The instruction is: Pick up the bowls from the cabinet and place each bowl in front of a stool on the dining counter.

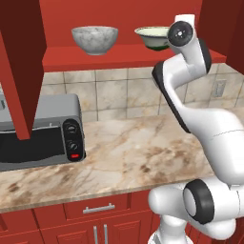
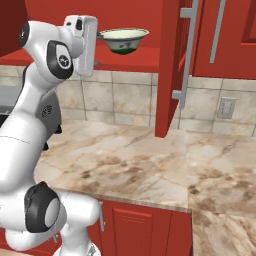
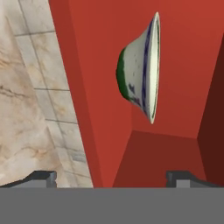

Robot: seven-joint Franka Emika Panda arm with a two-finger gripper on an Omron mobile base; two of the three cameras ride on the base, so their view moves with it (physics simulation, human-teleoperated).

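Two bowls stand on the red shelf (image 1: pixel 119 58) of the open cabinet. The grey-white marbled bowl (image 1: pixel 95 39) is on the left. The flared cream bowl (image 1: pixel 151 37) with a dark green base (image 2: pixel 123 40) is on the right, partly hidden by my wrist in the left base view. My gripper (image 2: pixel 98 49) is raised to shelf height just short of the cream bowl and points at it. In the hand view the cream bowl (image 3: pixel 141 70) appears rolled on its side, ahead of the open gripper (image 3: pixel 111 179), with nothing between the fingertips (image 3: pixel 41 177). The stool and the dining counter are out of view.
A grey toaster oven (image 1: pixel 43 131) stands on the wall counter (image 1: pixel 143 152) at the left. An open red cabinet door (image 1: pixel 19 66) hangs over it, and another door (image 2: pixel 172 65) with a silver handle juts out to the right of the cream bowl. Red drawer units (image 1: pixel 95 214) sit below.
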